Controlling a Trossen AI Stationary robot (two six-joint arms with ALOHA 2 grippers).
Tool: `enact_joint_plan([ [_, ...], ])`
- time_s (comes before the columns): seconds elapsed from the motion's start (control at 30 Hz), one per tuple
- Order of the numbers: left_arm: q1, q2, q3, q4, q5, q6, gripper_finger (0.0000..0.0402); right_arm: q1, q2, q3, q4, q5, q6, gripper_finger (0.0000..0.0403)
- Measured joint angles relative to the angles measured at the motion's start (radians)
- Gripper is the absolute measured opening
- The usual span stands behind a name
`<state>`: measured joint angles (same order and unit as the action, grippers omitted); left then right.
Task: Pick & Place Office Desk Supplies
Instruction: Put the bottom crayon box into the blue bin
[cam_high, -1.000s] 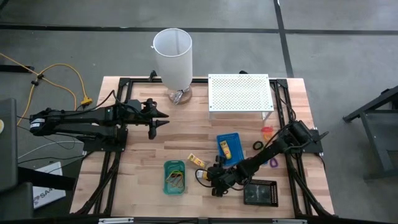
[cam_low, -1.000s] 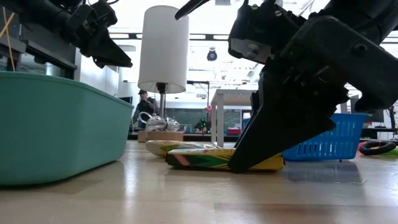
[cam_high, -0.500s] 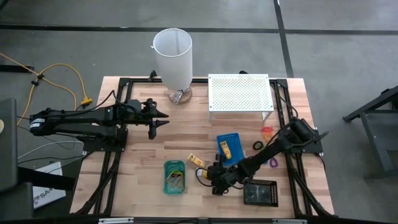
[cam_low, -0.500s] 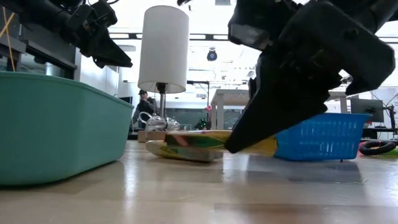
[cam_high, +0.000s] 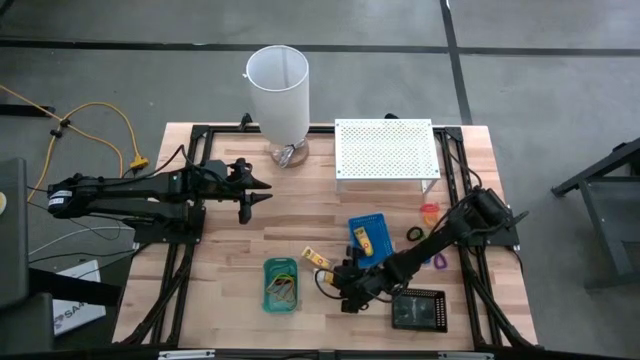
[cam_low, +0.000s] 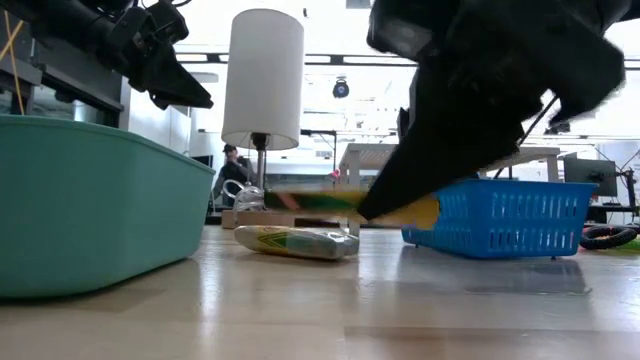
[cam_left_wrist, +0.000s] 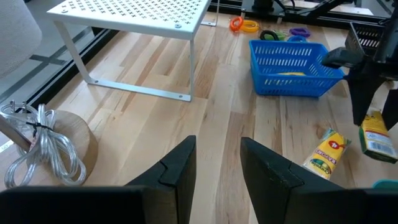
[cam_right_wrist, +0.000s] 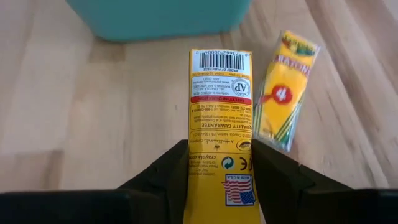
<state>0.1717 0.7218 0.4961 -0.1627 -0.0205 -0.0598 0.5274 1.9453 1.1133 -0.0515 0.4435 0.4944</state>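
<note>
Yellow is the packet (cam_right_wrist: 221, 124) pinched between the right gripper's (cam_right_wrist: 219, 177) two dark fingers, bar code facing the wrist camera. In the low view that packet (cam_low: 340, 204) hangs level, clear of the wooden table (cam_low: 320, 310), with the gripper clamped around its middle. A second yellow packet (cam_low: 297, 241) lies flat on the wood just below it; in the right wrist view this one (cam_right_wrist: 283, 90) sits beside the held packet.

Seen from above, the right gripper (cam_high: 345, 290) is at about 5 o'clock of the table's centre, between the green tray (cam_high: 281, 285) at its 9 o'clock and the black tray (cam_high: 417, 310) at its 4 o'clock. The blue tray (cam_high: 367, 238) stands at its 1 o'clock, another yellow packet inside. Loose rubber-band loops (cam_left_wrist: 244, 25) lie near the white perforated shelf (cam_high: 386, 149).

The left gripper (cam_high: 252, 189) waits at 9 o'clock of centre, raised, its jaws spread and holding nothing, near the tall white cylinder (cam_high: 278, 92).
</note>
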Motion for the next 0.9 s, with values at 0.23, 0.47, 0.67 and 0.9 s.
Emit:
enact_joint_plan([
  [0.23, 0.0, 0.0, 0.0, 0.0, 0.0, 0.0, 0.0119, 0.0, -0.059, 0.008, -0.016, 0.035, -0.021, 0.0148],
  [0.47, 0.0, 0.0, 0.0, 0.004, 0.004, 0.0, 0.0119, -0.007, -0.14, 0.008, -0.142, 0.124, 0.066, 0.0148],
  [0.67, 0.0, 0.0, 0.0, 0.01, 0.003, 0.0, 0.0119, -0.014, -0.173, 0.008, -0.301, 0.163, 0.305, 0.0148],
  [0.9, 0.0, 0.0, 0.0, 0.01, 0.003, 0.0, 0.0119, -0.013, -0.213, 0.008, -0.421, 0.186, 0.515, 0.0148],
])
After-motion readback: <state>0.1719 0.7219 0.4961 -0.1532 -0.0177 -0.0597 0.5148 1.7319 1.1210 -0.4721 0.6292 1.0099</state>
